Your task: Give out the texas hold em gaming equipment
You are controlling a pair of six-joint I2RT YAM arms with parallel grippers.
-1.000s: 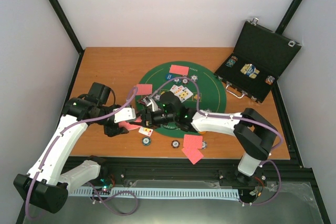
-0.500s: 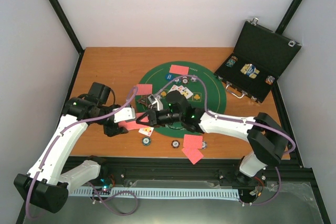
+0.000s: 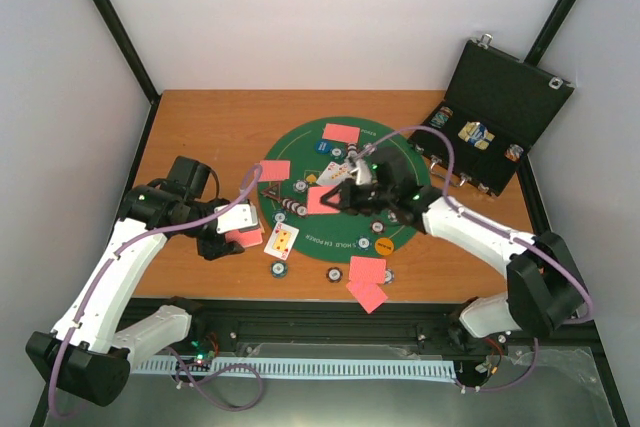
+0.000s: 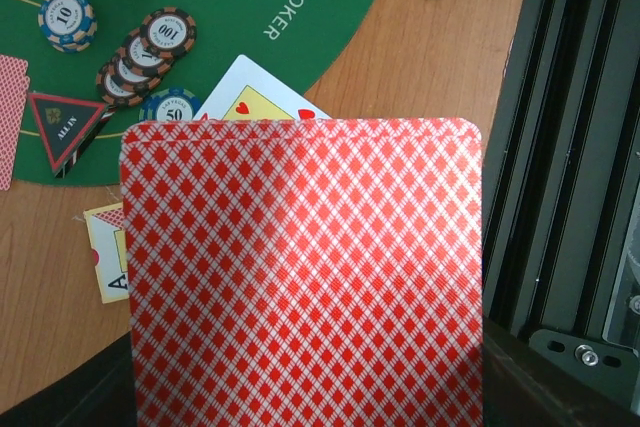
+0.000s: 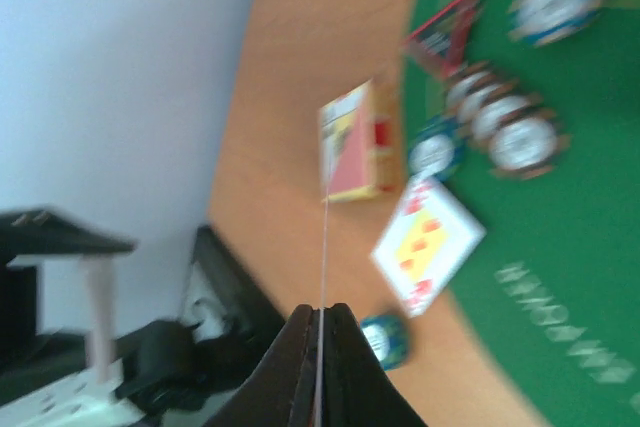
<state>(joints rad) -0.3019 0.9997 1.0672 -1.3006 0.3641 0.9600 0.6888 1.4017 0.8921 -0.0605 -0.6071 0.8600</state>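
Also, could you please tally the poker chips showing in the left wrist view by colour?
Blue chips: 2
Maroon chips: 5
Total: 7

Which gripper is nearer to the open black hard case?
Right. The right gripper is over the round green felt mat; the left gripper is off its side opposite the case.

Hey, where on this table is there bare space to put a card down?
Bare wood back-left, between the green mat and the back wall. Crowded: mat centre and the near edge, with chips and cards.
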